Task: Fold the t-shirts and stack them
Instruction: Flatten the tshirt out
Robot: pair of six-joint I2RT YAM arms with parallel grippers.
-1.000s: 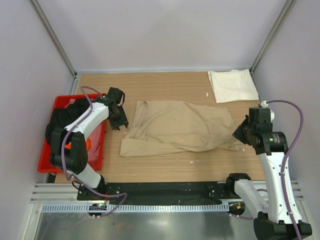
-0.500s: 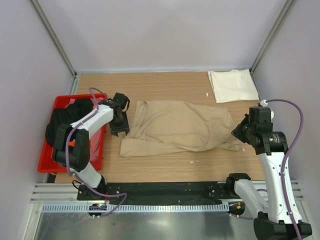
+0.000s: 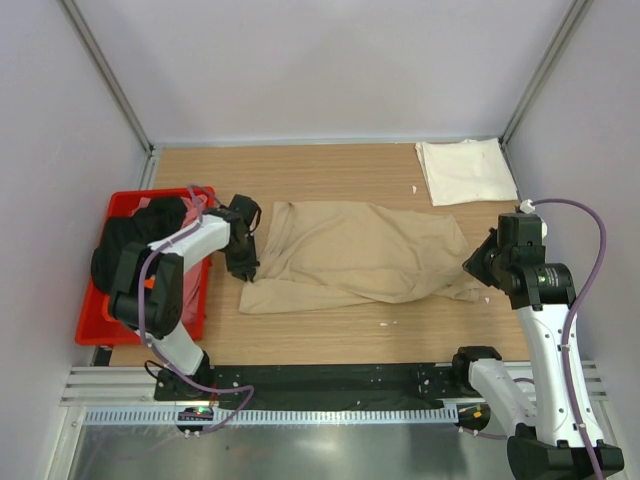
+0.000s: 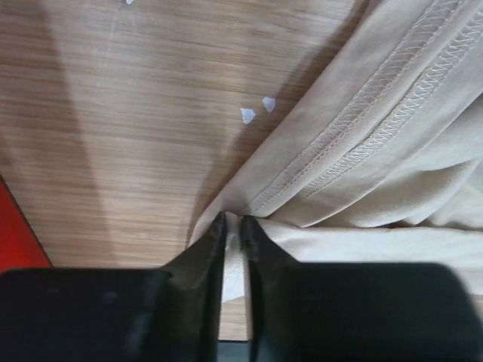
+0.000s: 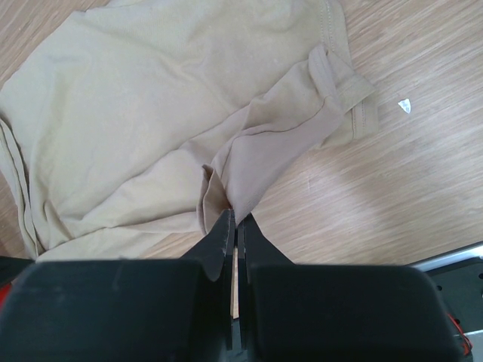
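A tan t-shirt lies crumpled across the middle of the wooden table. At its left edge, my left gripper has its jaws pinched on a fold of the tan cloth, which shows between the fingers. The right gripper is shut on the shirt's right end, where the cloth bunches up at the fingertips. A folded cream-white t-shirt rests at the back right corner. More t-shirts, black and pink among them, fill the red bin.
The red plastic bin stands at the table's left edge, right beside my left arm. A few small white scraps lie on the wood near the shirt. Grey walls close in the table at the back and on both sides.
My left gripper has moved toward me, down onto the tan shirt's left edge, and has closed on the cloth. The right gripper has stayed put.
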